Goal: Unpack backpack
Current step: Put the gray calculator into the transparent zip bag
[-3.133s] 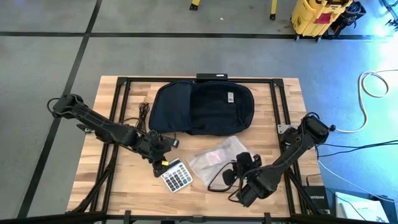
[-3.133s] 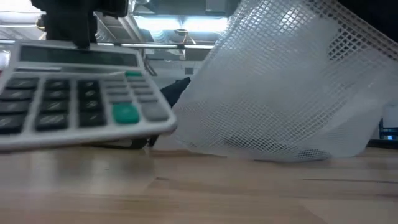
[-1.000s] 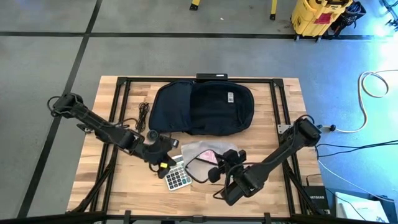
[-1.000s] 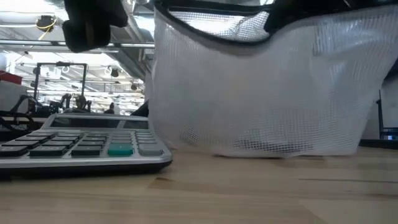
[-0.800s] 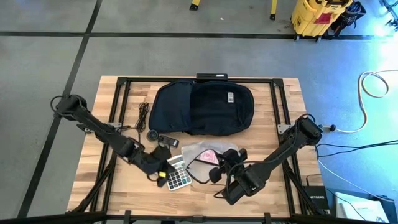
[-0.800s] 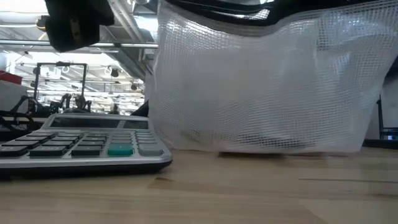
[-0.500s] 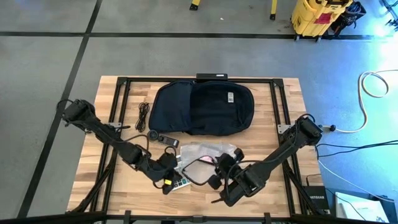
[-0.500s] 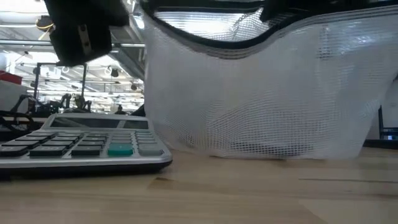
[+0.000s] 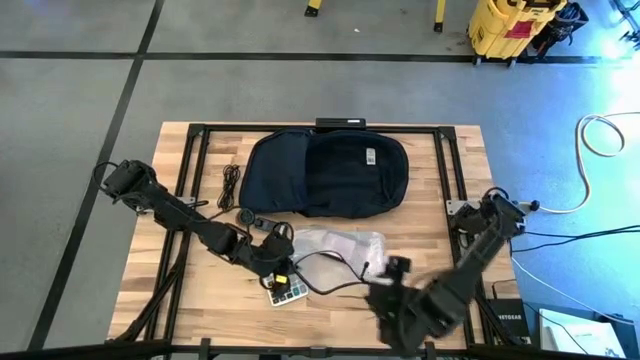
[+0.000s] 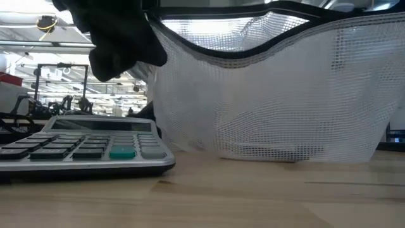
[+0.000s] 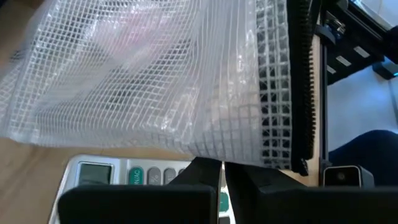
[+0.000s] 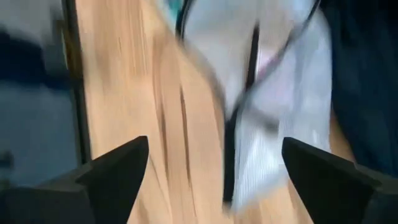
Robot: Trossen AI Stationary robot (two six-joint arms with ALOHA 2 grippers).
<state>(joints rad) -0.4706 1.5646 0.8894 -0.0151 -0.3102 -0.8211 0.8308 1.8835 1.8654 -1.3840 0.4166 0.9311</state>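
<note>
Your left tool (image 9: 281, 262), clenched on nothing visible beside the mesh pouch (image 9: 335, 247), sat nearer the backpack (image 9: 325, 172), which lay lengthwise across the counter's (image 9: 450, 180) far side, while your right tool (image 9: 395, 295) hung released at the near edge.

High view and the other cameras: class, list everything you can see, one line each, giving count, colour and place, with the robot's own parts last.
Backpack: one, dark navy, back middle of the table.
Mesh pouch: one, clear white with black zip edge, in front of the backpack.
Calculator: one, grey with dark keys and a green key, beside the pouch.
Cable: one, black, left of the backpack.
Table: one, light wood.
Left gripper: one, black, shut at the pouch's edge over the calculator.
Right gripper: one, black, open, front right of the pouch.
</note>
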